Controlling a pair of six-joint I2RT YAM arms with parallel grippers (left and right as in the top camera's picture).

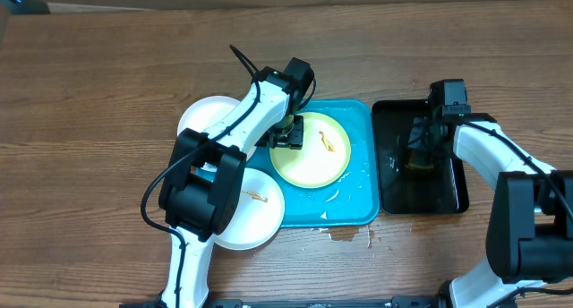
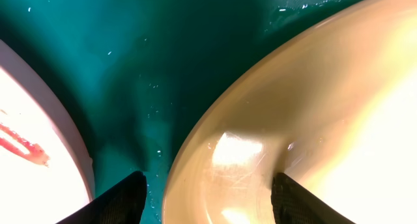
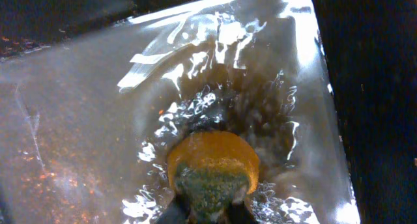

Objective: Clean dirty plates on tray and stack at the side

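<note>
near white plate (image 1: 255,214): on the tray at 8 o'clock, rim jutting out past the tray's near edge; thin brown smear in the middle.
puddle (image 1: 347,235): small brownish wet patch on the counter, just beside the tray's 6 o'clock edge.
tray: turquoise, wet, flat on the counter.
yellow-green plate (image 1: 318,156): inside the tray, toward 12 o'clock; small brown smear near the centre.
left end effector (image 1: 288,136): at the 10 o'clock rim of the yellow-green plate; fingers (image 2: 124,201) parted fairly wide, one over the tray floor, one over the plate, rim between them, not pinched.
black tray (image 1: 448,196): just beside the tray at 3 o'clock, shallow water inside.
right end effector (image 1: 419,151): down in the black tray, closed on an orange sponge (image 3: 212,162) with a green scouring face.
far white plate (image 1: 201,120): on the tray at 10 o'clock, jutting out past its left edge, partly hidden.
</note>
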